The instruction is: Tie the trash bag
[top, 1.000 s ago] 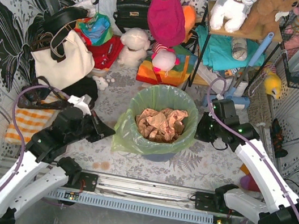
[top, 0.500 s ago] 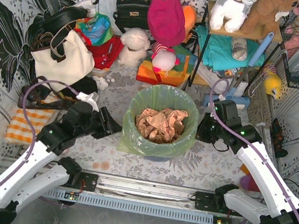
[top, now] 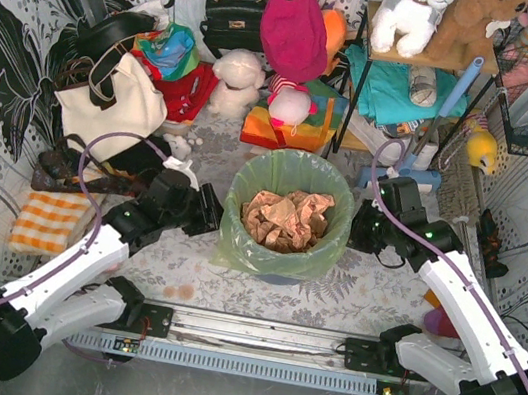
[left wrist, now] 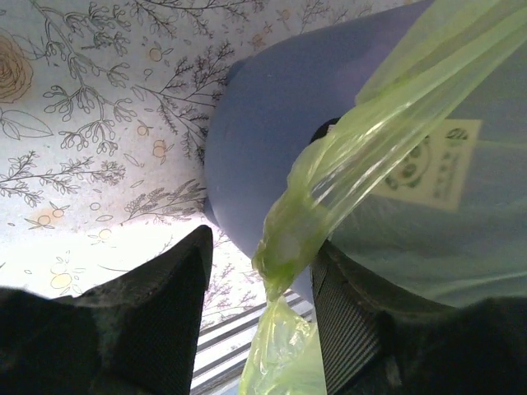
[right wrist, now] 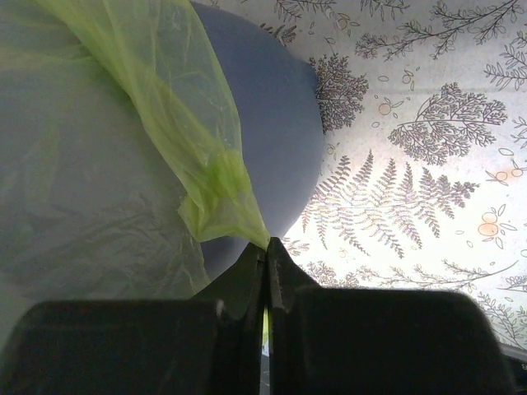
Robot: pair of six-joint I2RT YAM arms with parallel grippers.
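trash bag [top: 339, 210]: centre of the top view, lining a round bin [left wrist: 263, 123], rim folded down over the bin's edge, crumpled paper [top: 286, 219] inside; mouth wide, not yet tied

right gripper [right wrist: 266, 251]: at the right side of the bin in the top view; clenched on a pinched fold of the bag, the film running up and left from the fingertips in its wrist view

left gripper [left wrist: 260, 276]: at the left side of the bin; released, fingers standing apart; a twisted strand of the bag hangs between them in the lower centre of its wrist view, close to the finger on the right of the frame and not clamped

judgement: the step in hand appears to be taking hold of the left strand to match the right-side hold

recommendation: centre the strand between the fingers before closing, and take it where it is bunched thick, not on the thin tail below; the film is slick and likely to slip or tear; then draw both sides up evenly so the bin does not tip and the paper stays inside
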